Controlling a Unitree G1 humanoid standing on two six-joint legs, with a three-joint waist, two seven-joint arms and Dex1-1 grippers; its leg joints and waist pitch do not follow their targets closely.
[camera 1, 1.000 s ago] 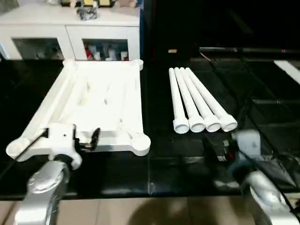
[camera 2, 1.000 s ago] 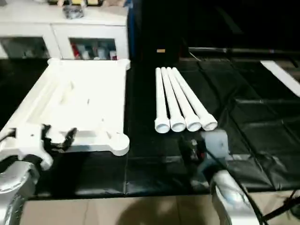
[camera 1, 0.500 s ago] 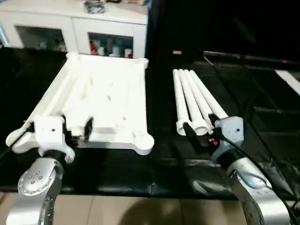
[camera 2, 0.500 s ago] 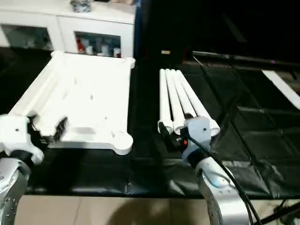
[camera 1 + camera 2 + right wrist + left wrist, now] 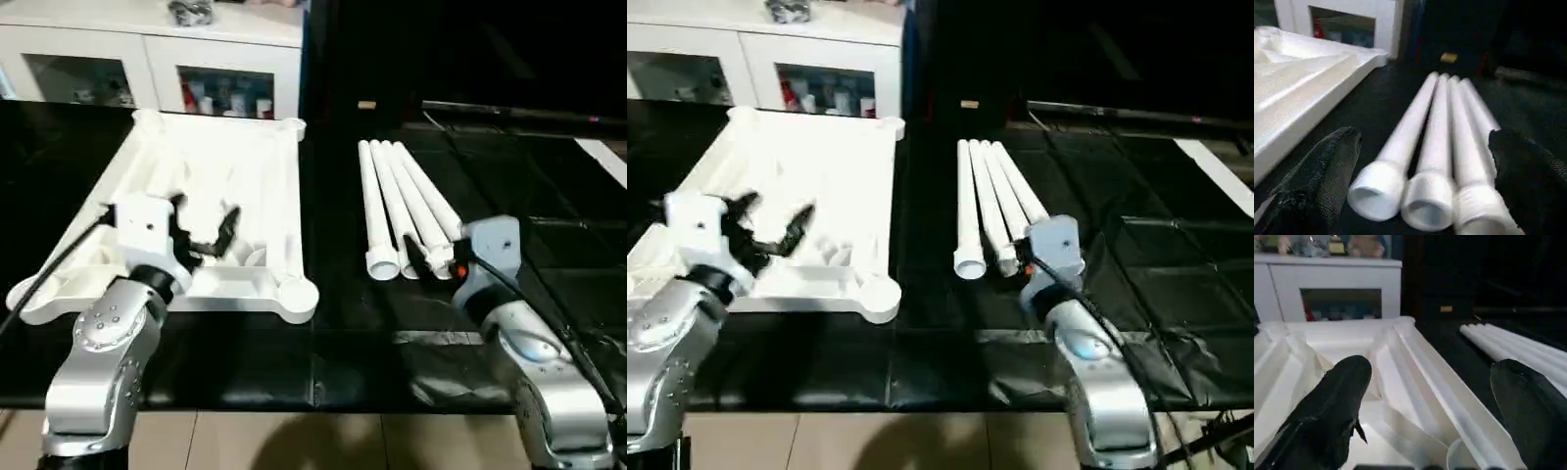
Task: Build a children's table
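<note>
The white tabletop [image 5: 240, 171] lies ribbed side up at the left, with round sockets at its corners [image 5: 294, 294]. My left gripper [image 5: 206, 223] hovers open over its near part, holding nothing; the left wrist view shows the ribs [image 5: 1415, 367] between its black fingers [image 5: 1337, 401]. Several white tubular legs [image 5: 397, 196] lie side by side at the right, flared ends toward me. My right gripper [image 5: 431, 257] is open right at those flared ends [image 5: 1415, 196], with its fingers [image 5: 1327, 171] on either side of the bundle and nothing gripped.
Everything rests on a black mat [image 5: 549, 196]. A white cabinet with glass doors [image 5: 157, 59] stands behind the tabletop. A strip of beige floor [image 5: 294, 441] runs along the near edge. A white strip [image 5: 609, 157] lies at the far right.
Both arms have reached forward. The left gripper rose from the tabletop's near edge to over its ribs. The right gripper moved up to the legs' flared ends. The camera shifted too.
</note>
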